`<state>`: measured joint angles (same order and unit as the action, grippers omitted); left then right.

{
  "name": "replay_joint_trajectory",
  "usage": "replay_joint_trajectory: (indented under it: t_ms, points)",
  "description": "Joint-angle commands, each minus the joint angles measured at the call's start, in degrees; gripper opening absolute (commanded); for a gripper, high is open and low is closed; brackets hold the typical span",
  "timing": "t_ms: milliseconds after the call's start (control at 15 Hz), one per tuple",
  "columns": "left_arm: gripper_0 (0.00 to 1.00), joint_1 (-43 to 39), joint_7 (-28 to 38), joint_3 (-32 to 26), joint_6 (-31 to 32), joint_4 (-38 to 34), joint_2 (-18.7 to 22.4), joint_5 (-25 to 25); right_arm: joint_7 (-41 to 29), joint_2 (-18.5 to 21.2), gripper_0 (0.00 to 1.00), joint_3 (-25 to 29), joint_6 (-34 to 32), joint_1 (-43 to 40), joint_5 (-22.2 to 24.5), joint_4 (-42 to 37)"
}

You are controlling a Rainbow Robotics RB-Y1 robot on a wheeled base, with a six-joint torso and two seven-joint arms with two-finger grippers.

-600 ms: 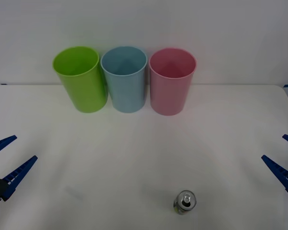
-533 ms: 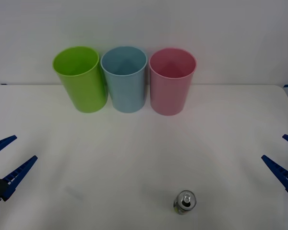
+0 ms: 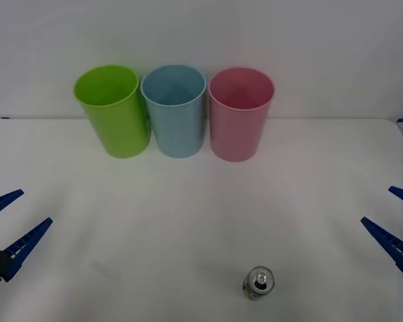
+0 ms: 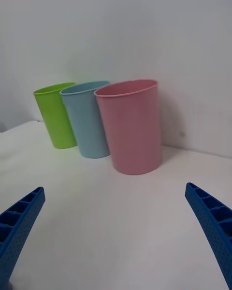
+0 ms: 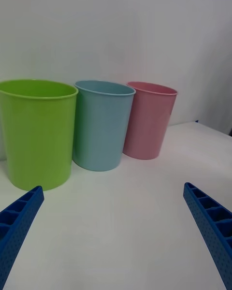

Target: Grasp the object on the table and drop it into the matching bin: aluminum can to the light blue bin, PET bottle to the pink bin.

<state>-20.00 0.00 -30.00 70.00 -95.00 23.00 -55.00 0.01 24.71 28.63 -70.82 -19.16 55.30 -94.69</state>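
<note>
The aluminum can (image 3: 258, 283) stands upright on the white table (image 3: 201, 201) near its front edge, right of centre, silver top and pull tab up. At the back stand the light blue bin (image 3: 174, 111) (image 4: 89, 118) (image 5: 102, 124) in the middle and the pink bin (image 3: 240, 113) (image 4: 131, 125) (image 5: 147, 120) to its right. My left gripper (image 3: 10, 218) (image 5: 113, 241) hangs open at the far left edge. At the far right edge my right gripper (image 3: 393, 216) (image 4: 116, 237) is open too, well right of the can and holding nothing.
A lime green bin (image 3: 113, 109) (image 4: 55, 114) (image 5: 36, 133) stands left of the light blue one, the three in a tight row against the white back wall. Bare tabletop lies between the bins and the can.
My right gripper has edged slightly inward and upward in the front view. The can, the bins and the left gripper have not moved.
</note>
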Motion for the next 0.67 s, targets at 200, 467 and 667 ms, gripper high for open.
replay_joint_trajectory:
  t_ms: [200,467,667]
  points:
    - [1.00,0.00,0.00,0.00,0.00,0.00,0.00,0.00,0.78,4.12,1.00,-2.00,-3.10,0.35,-0.02,3.63]
    - [1.00,0.00,0.00,0.00,0.00,0.00,0.00,0.00,2.18,6.67,1.00,-3.93,-8.90,2.90,0.16,8.11]
    - [1.00,0.00,0.00,0.00,0.00,0.00,0.00,0.00,4.29,7.55,1.00,-5.42,-13.29,5.45,1.83,11.37]
